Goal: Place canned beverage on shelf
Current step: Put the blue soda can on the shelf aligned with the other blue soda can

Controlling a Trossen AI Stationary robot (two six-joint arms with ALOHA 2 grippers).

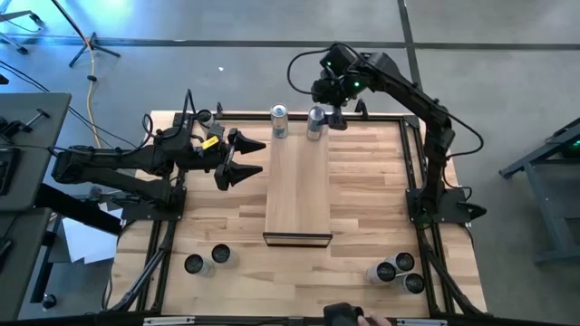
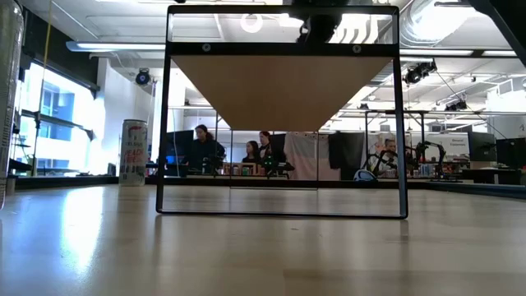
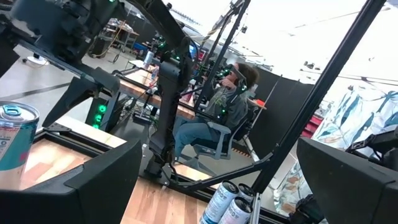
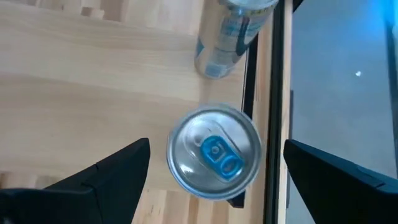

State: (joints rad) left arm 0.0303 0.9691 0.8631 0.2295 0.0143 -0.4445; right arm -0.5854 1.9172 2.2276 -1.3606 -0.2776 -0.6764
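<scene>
Step in hand: judged to be the release of a can at the far end of the shelf (image 1: 298, 186), or the clearing away just after it.
Right hand (image 1: 332, 110): upper centre of the high view, above the desk's far edge, fingers spread wide and holding nothing.
Can under the right hand (image 4: 214, 152): centre of the right wrist view, seen lid-on, upright between the two dark fingers with a clear gap on each side; in the high view it stands at the shelf's far right corner.
Second can on shelf (image 1: 279, 120): upright at the shelf's far left corner, near the first but apart from it.
Left hand (image 1: 243, 158): left of centre in the high view, just beside the shelf's left edge, fingers wide and empty, waiting.
Spare cans: a pair (image 1: 207, 259) in the lower left of the high view, a cluster of three (image 1: 397, 269) in the lower right, all on the desk (image 1: 362, 199).
Doing it well: the right hand should rise straight up with fingers kept wide, so neither finger brushes the can's side; a sideways drift could tip it off the nearby shelf edge or into its neighbour.
Background: seated people (image 2: 205, 148) show beyond the desk in the low view.
</scene>
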